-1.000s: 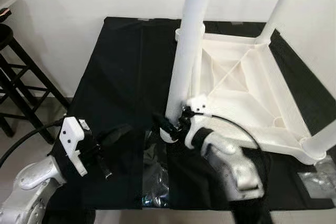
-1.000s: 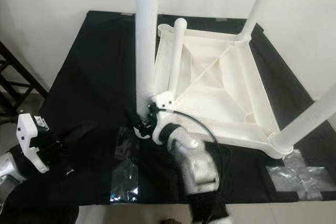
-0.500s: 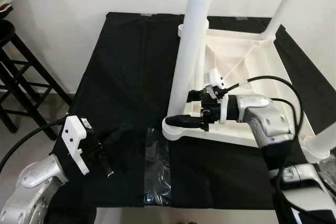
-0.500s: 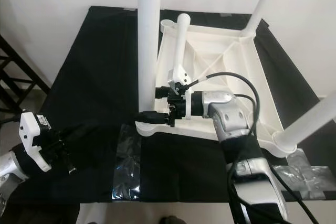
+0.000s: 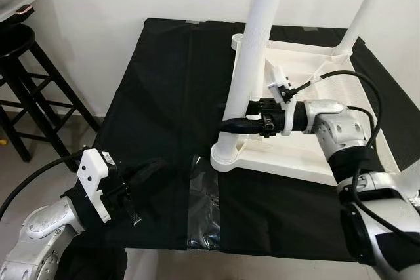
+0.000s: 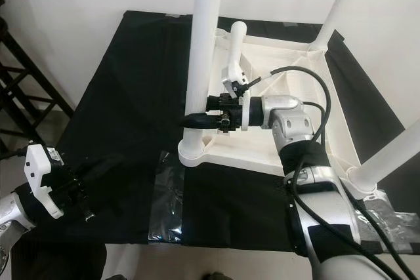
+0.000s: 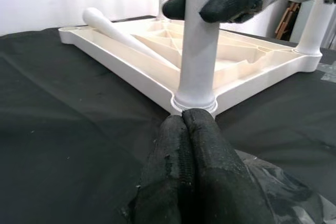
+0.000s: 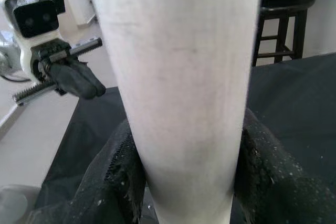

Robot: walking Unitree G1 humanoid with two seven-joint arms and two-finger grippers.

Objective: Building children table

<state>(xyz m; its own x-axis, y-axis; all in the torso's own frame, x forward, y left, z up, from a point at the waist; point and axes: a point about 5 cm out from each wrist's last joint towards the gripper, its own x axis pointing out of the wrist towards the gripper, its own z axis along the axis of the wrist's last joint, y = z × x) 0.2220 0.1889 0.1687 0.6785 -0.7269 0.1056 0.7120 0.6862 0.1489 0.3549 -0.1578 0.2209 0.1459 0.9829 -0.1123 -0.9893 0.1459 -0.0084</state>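
Table (image 5: 308, 155), white and upside down, lies right of centre on a black cloth (image 5: 164, 96). Right gripper (image 6: 197, 120) clamps the near leg (image 5: 252, 70) low down. Left gripper (image 7: 186, 145), fingers pressed together, rests at lower left. No readable writing.

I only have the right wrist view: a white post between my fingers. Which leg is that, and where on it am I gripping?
Observer: The right hand is closed around the near-left leg of the upturned tabletop, a little above its corner socket.
Operator: Where's the left hand?
Observer: The left hand is shut, low over the black cloth in front of that corner, not touching the table.
Operator: Any legs left to fit?
Observer: One loose leg lies inside the tabletop, its end by the far-left corner.
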